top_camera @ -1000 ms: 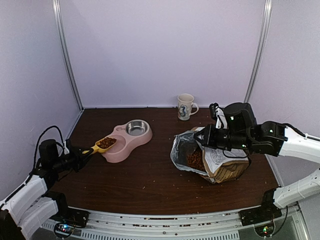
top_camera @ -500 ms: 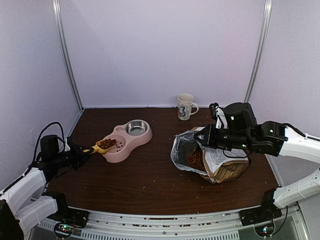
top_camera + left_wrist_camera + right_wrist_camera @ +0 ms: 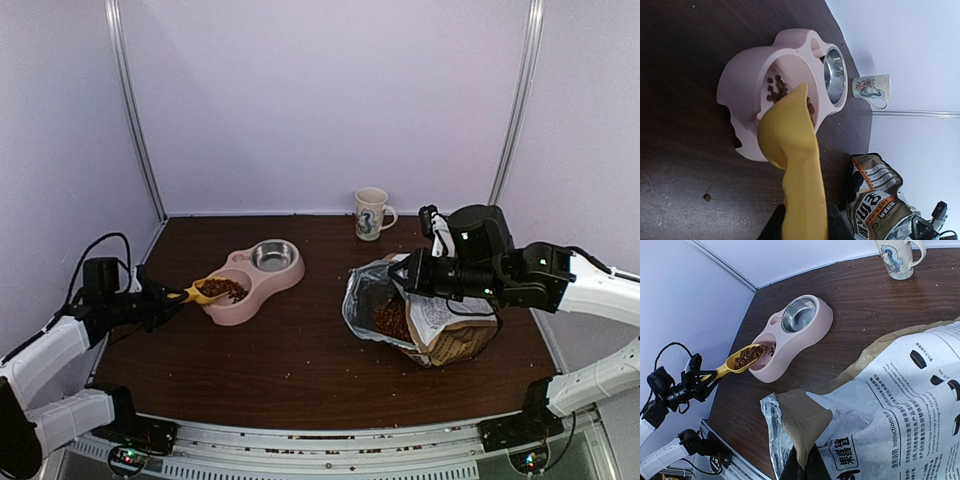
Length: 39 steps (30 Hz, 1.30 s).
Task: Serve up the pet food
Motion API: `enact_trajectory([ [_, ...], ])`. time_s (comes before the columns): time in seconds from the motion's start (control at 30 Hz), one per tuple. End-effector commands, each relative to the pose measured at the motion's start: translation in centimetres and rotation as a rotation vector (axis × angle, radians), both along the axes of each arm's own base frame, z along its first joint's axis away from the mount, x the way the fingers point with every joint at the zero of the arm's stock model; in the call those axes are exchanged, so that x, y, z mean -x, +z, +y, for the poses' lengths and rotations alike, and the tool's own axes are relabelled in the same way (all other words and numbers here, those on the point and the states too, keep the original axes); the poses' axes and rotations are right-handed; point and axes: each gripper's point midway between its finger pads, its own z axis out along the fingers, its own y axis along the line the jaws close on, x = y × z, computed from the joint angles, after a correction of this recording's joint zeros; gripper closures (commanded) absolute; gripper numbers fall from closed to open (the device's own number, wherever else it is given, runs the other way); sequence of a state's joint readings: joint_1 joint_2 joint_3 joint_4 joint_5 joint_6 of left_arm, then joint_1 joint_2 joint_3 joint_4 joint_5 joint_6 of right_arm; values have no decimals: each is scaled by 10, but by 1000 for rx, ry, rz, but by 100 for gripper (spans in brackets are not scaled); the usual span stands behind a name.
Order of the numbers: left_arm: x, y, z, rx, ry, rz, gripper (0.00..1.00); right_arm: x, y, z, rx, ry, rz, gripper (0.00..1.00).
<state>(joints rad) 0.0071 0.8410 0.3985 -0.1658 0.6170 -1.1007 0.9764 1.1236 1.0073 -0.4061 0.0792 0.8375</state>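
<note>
The pet food shows as dark kibble in the yellow scoop [image 3: 746, 357], in the near well of the pink feeder [image 3: 777, 90] and inside the open bag [image 3: 390, 318]. My left gripper [image 3: 160, 303] is shut on the handle of the scoop [image 3: 790, 137], whose head is tilted over the feeder's near well [image 3: 228, 290]; kibble is spilling from its tip. My right gripper [image 3: 802, 467] is shut on the folded rim of the tan-and-white bag [image 3: 900, 405] and holds its mouth open; the gripper also shows in the top view [image 3: 415, 275].
The pink double feeder [image 3: 262, 292] has a steel bowl [image 3: 273, 256] in its far well. A printed mug [image 3: 371, 214] stands at the back. Stray kibble lies on the dark table [image 3: 706, 197]. White walls close in left, back and right.
My left gripper has moved slightly toward the feeder and tipped the scoop. Kibble has gone from the scoop into the feeder's near well. The right arm and bag have not moved.
</note>
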Motion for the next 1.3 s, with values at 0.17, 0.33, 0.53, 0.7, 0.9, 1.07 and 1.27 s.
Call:
enact_trajectory([
  [0.17,-12,15,0,-101,-89,-25,100,-12,26,-11,-23,-56,-78,100],
  [0.33,-16,21,0,-135,-119,-25,100,-12,25,-13,-17,-63,-78,100],
  [0.53,-23,32,3,-195,-146,-36,100,-13,25,-14,-10,-62,-79,100],
  [0.7,-23,34,6,-255,-180,-24,100,-14,25,-16,-2,-66,-82,100],
  [0.9,-20,38,13,-365,-231,-16,100,-14,25,-18,2,-68,-83,100],
  [1.07,-16,51,24,-511,-298,-20,100,-15,25,-16,5,-66,-85,100],
  [1.27,-13,66,33,-671,-377,-39,100,-15,26,-15,6,-59,-85,100],
])
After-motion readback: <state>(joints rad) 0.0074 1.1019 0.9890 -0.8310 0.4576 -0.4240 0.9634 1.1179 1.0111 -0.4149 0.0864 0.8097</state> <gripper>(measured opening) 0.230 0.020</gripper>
